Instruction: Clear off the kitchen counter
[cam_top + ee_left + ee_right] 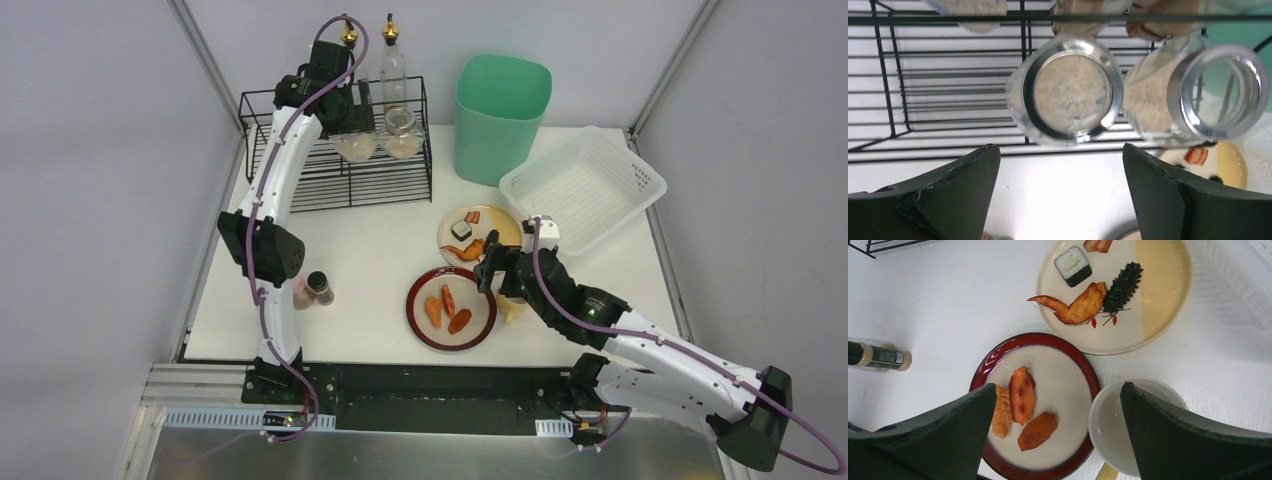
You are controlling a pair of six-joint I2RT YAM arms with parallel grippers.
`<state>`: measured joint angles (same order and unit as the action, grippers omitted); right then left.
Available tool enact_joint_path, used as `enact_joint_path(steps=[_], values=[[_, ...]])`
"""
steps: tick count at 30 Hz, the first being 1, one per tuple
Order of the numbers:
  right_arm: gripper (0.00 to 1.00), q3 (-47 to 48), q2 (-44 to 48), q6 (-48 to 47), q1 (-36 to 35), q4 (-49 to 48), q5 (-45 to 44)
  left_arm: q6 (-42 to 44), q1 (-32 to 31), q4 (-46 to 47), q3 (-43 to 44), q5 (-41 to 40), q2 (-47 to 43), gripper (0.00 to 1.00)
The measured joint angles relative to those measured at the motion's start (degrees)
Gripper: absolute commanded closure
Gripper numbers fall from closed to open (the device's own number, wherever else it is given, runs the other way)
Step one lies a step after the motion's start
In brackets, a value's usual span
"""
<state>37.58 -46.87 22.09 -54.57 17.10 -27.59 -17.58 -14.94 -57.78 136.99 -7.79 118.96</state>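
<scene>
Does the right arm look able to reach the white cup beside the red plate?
Probably yes. The right gripper hangs open just above it. The white cup sits under one finger, with nothing covering it. The red-rimmed plate crowds its side, so a small sideways shift looks needed.

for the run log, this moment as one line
left gripper: open, at glass jars in wire rack | right gripper: open, over red-rimmed plate and white cup | also on kitchen counter: beige plate, spice shaker

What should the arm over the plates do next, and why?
Probably shift the right gripper over to the white cup: its jaws are open, the cup lies mostly under one finger, and it sits on the kitchen counter beside the red-rimmed plate.
</scene>
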Motion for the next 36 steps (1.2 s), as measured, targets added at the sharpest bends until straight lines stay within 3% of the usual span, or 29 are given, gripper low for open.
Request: enact_joint_path(steps=[13, 26, 32, 36], values=[[0.01, 0.0, -0.11, -0.11, 0.0, 0.09, 1.36, -0.66, -9.42, 1.42, -24.24, -7.93, -25.24, 0.01], [0.01, 0.0, -0.31, -0.31, 0.0, 0.22, 4.61, -10.16, -9.84, 5.01, -61.09, -16.9, -51.69, 0.01], [0.01, 0.0, -1.16, -0.31, 0.0, 0.2, 6.27, -15.21, -9.84, 4.7, -69.68, -20.87, -60.54, 0.01], [0.01, 0.0, -1.44, -0.31, 0.0, 0.2, 7.02, -18.16, -9.81, 4.28, -72.06, -22.99, -61.77, 0.01]])
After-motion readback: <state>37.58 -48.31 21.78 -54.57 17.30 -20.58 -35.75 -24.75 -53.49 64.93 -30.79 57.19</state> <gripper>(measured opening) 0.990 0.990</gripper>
